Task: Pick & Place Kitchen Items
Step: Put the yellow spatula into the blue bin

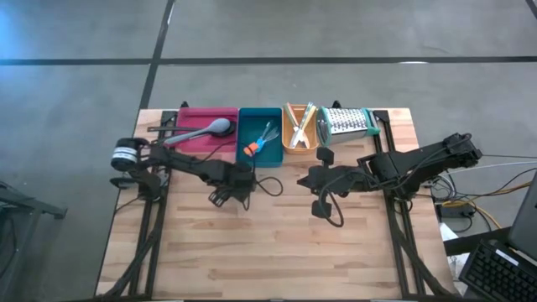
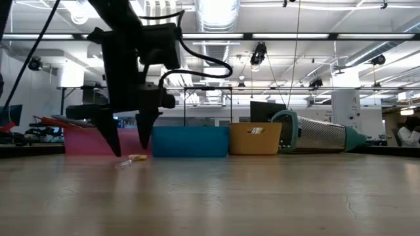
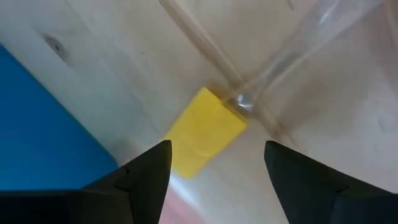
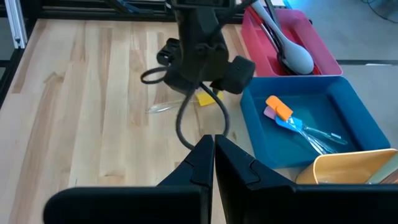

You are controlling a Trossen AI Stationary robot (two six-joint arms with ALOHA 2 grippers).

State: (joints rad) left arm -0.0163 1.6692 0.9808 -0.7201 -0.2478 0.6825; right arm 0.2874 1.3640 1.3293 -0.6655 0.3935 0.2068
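A small tool with a yellow handle point(image 3: 204, 132) and a clear stem point(image 3: 292, 43) lies flat on the wooden table, just in front of the blue tray point(image 2: 190, 141). The low view shows it as a yellow handle point(image 2: 138, 158), and the right wrist view shows that handle point(image 4: 205, 98) too. My left gripper point(image 3: 217, 158) points down over it, open, with one finger on each side of the yellow handle and the tips close to the table point(image 2: 131, 152). In the high view my left gripper point(image 1: 221, 197) hides the tool. My right gripper point(image 4: 213, 140) hangs shut above the table's middle right point(image 1: 304, 179) with nothing in it.
Along the far edge stand a pink tray point(image 1: 195, 143) with a grey spoon point(image 1: 211, 129) and black spoons, the blue tray point(image 1: 273, 126) with orange- and blue-handled tools point(image 4: 292, 121), an orange tray point(image 1: 288, 144) with utensils, and a metal grater point(image 1: 348, 123). Bare wood stretches toward the near edge.
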